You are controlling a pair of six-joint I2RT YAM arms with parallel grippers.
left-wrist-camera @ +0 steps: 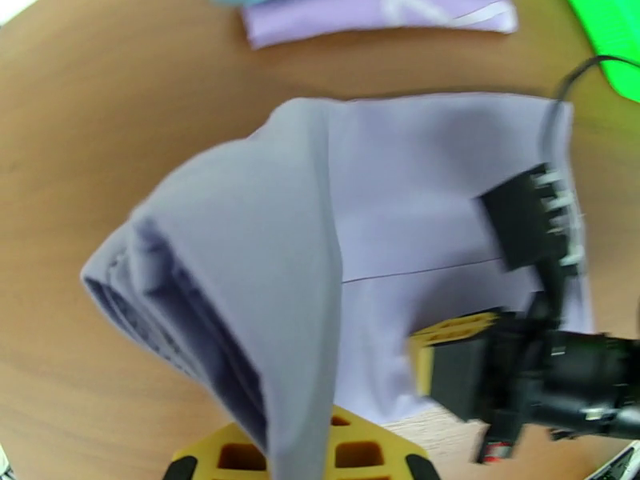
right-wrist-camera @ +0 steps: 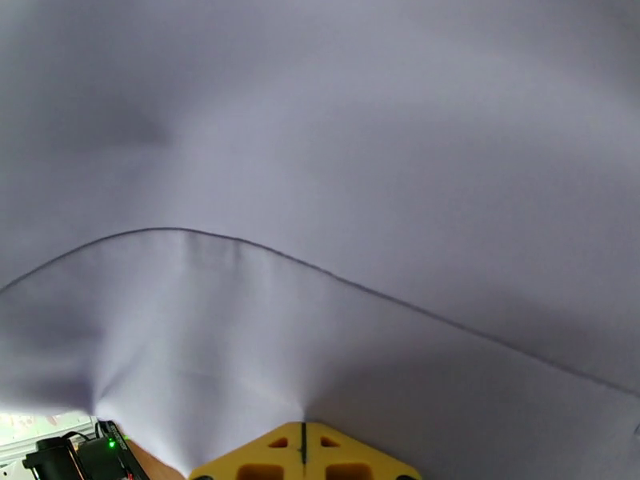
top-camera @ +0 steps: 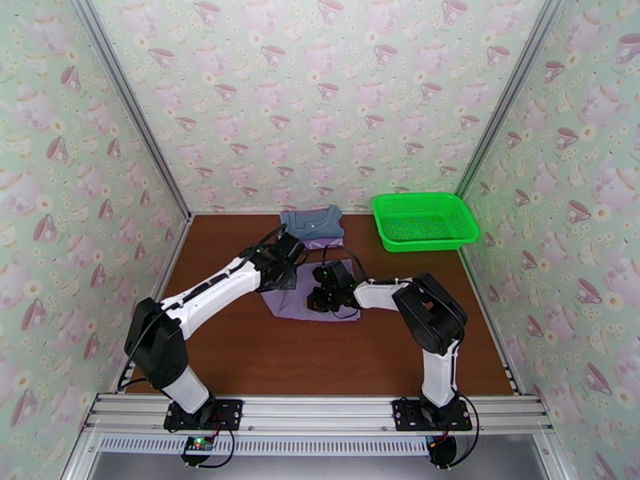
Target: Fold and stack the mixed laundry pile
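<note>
From above, we see a pale lavender-grey cloth garment (top-camera: pixel 298 310) lying mid-way across the brown wooden table (top-camera: pixel 320 354). The left gripper (top-camera: pixel 284 267) is at its left edge and the right gripper (top-camera: pixel 320 300) at its right half, and both arms cover much of it. Beyond the fingers lies a folded dusty blue-grey cloth garment (top-camera: pixel 314 224). A green plastic mesh basket (top-camera: pixel 424 220) sits further right.

From the left wrist, the garment (left-wrist-camera: pixel 264 258) rises in a thick, blurred fold into the left gripper (left-wrist-camera: pixel 300 446). Its yellow fingers are clamped on the cloth, which hides their tips. Right of them stands the right gripper (left-wrist-camera: pixel 448 362), also blurred. Far ahead, a bright purple cloth shirt with a white mark (left-wrist-camera: pixel 376 14) is cut off by the frame.

From the right wrist, smooth lavender cloth (right-wrist-camera: pixel 320 154) with one curved seam spreads ahead of the right gripper (right-wrist-camera: pixel 304 442). Its fingers are pressed together, and the cloth puckers toward their tips.
</note>
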